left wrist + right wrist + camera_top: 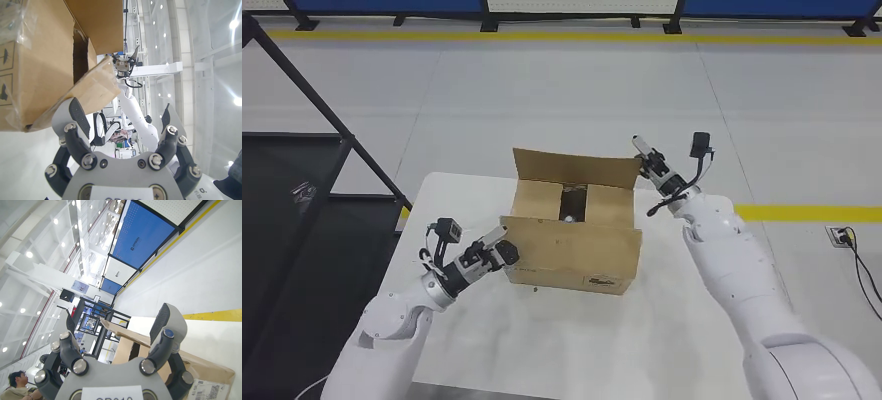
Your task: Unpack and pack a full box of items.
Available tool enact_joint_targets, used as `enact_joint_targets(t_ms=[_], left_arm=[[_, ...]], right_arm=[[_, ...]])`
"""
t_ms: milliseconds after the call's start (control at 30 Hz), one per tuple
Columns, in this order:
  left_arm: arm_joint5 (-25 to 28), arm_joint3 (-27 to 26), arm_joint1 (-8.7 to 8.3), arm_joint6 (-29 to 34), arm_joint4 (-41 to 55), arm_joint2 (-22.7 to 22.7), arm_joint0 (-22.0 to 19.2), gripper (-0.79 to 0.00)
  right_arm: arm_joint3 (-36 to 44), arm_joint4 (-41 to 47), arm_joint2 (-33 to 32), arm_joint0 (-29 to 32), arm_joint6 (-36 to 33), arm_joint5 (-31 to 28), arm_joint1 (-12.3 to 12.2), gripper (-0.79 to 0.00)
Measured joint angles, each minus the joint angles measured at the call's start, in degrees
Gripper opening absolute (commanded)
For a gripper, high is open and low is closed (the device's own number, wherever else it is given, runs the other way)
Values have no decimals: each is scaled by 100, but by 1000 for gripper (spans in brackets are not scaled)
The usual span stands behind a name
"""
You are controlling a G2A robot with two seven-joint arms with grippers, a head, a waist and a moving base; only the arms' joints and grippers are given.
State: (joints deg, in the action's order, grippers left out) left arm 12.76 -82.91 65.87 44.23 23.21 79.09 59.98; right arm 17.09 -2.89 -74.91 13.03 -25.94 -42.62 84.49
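Open box (pixel 577 240) sits between the arms: left pincer (pixel 502 248) just off its near corner, right pincer (pixel 645 155) by the far flap, both spread apart, empty.

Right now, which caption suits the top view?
Open brown cardboard box on the white table; left gripper and right gripper, both open, at opposite corners.

Box (pixel 572 256) inside mostly dark; small obj (pixel 568 214) there, can't ID.
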Motion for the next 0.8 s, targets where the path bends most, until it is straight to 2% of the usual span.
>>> enact_joint_targets(t_ms=[200,467,633,800], left_arm=[[180,71,47,-452,-334,-221,-127,0],[343,219,120,-949,-731,-523,-318,0],[406,301,156,-1092,-796,-642,-404,0],[457,360,180,-1188,-845,-698,-452,0]], right_arm=[[267,0,-30,-9,-627,-261,-105,0],[942,-403,22,126,-1039,-123,-263,0],[1552,-545,-24,333,-1402,277,-389,0],[2154,-487,-105,541,-2134,870,-517,0]])
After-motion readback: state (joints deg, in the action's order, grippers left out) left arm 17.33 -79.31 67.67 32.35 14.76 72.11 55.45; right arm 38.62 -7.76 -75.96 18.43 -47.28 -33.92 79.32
